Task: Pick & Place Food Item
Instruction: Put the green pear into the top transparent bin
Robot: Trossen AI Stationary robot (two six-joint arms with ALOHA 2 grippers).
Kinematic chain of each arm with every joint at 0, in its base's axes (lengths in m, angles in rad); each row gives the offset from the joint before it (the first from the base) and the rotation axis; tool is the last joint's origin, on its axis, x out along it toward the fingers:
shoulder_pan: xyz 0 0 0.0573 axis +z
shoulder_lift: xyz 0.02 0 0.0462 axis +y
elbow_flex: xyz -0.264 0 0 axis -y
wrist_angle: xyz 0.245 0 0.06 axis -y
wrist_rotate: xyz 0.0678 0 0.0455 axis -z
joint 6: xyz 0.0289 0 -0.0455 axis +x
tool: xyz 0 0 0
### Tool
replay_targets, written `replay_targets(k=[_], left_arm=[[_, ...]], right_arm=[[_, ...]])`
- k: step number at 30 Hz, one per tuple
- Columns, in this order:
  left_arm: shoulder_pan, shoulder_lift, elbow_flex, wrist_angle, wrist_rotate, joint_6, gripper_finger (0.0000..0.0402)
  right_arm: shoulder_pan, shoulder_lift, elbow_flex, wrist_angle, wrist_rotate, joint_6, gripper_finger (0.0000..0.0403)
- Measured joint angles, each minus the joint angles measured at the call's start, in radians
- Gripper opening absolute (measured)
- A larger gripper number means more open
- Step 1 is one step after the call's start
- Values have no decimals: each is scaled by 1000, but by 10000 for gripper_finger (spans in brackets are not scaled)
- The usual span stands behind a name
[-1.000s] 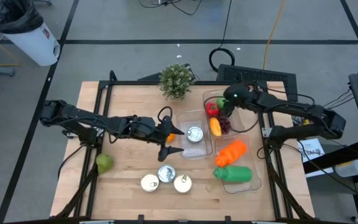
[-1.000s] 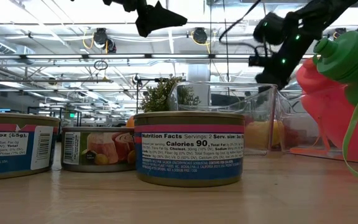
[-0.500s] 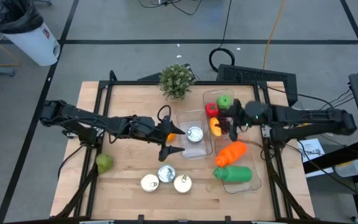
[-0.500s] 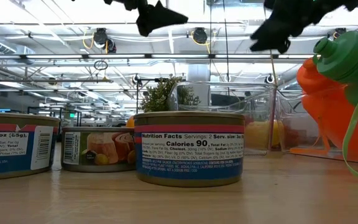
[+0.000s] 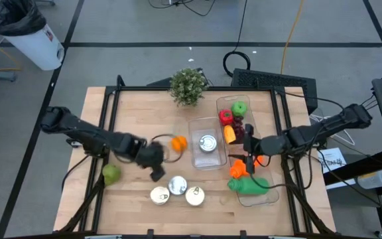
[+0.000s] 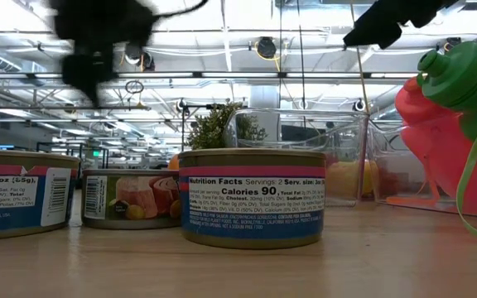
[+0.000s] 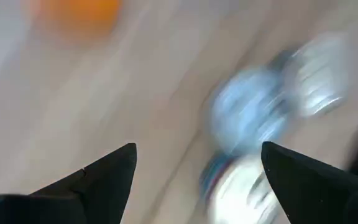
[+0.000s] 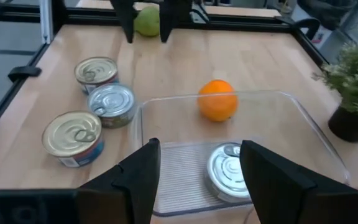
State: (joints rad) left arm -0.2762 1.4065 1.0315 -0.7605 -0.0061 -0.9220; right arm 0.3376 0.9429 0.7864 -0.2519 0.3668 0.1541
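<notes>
Left end effector point(image 5: 156, 174) has pulled back from the clear tray point(image 5: 194, 126), fingers wide, empty. Orange point(image 5: 178, 142) lies on the surface beside that tray. Three cans point(image 5: 177, 186) nearby. Right end effector point(image 5: 249, 158) half-open, empty, over the bottles point(image 5: 248, 184).

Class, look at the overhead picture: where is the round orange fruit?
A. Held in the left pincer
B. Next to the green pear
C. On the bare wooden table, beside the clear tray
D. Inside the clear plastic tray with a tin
C: the round orange fruit lies on the wooden table, just outside the clear plastic tray.
</notes>
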Motion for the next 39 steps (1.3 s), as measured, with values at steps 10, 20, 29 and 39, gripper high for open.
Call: replay_targets(k=[10, 20, 29, 39], left_arm=[[-366, -1, -7, -662, 52, -940, 349], [-559, -1, -8, -716, 196, -1294, 349], [-570, -1, -118, -601, 163, -1369, 349], [-547, -8, -245, -343, 46, -1308, 349]], right_arm=[[5, 21, 0, 0, -3, -8, 205], [5, 24, 0, -2, -5, 2, 206], [5, 24, 0, -2, -5, -1, 206], [5, 24, -1, -3, -5, -1, 206]])
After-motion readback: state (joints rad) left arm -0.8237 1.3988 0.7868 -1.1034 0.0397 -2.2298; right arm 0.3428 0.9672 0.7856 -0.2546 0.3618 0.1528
